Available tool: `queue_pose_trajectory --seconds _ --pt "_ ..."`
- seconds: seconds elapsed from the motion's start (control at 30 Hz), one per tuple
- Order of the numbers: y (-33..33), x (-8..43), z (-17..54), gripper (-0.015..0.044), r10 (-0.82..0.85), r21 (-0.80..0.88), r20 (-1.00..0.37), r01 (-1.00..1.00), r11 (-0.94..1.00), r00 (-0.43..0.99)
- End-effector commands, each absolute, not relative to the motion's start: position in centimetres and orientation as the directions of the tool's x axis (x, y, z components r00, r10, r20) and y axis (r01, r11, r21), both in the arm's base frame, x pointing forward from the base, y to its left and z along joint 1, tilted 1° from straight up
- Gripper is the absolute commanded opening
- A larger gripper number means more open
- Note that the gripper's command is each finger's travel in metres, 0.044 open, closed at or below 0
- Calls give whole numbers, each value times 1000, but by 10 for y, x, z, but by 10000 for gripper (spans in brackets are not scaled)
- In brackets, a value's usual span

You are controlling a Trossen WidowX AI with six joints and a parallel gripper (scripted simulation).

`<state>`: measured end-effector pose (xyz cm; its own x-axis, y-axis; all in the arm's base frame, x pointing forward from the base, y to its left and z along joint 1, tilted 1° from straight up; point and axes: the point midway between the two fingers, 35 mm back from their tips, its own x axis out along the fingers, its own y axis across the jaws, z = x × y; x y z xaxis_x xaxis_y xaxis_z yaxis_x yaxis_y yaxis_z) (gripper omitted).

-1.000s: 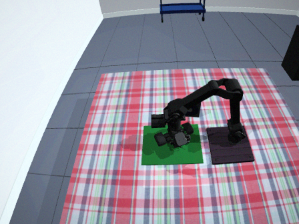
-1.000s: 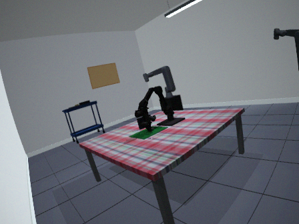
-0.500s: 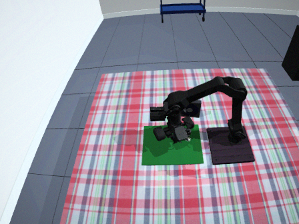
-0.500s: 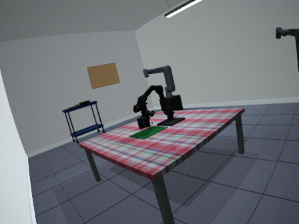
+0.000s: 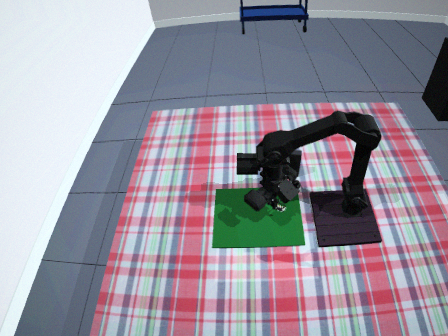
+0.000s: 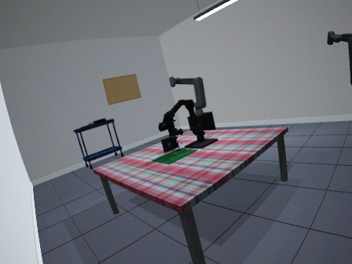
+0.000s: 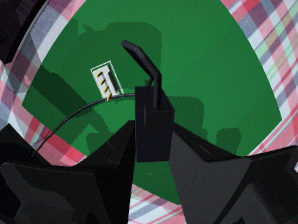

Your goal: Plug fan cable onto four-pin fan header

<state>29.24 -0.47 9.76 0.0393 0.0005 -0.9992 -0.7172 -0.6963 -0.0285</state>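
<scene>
While the gripper [image 5: 272, 199] [image 6: 173, 151] [image 7: 148, 125] pinches the black plug [image 7: 154, 131], cable [image 7: 70, 115] cut off by dark fingers, pin tips tiny.

gripper [image 5: 272, 199] | over green board [image 5: 240, 232] | beside dark base plate [image 5: 324, 235]
</scene>
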Motion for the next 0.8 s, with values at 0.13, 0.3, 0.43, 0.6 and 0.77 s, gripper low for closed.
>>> queue_pose_trajectory --seconds 0.13,0.3,0.43,0.6,0.77 --pt "-17 264 94 0 3 -21 -999 -505 -863 38" --pt "-20 256 91 0 3 -18 -999 -433 -901 37" --pt "-20 256 91 0 3 -18 -999 -433 -901 37" --pt "-20 256 91 0 3 -18 -999 -433 -901 37" --pt "-22 260 94 0 2 -18 -999 -430 -903 37"
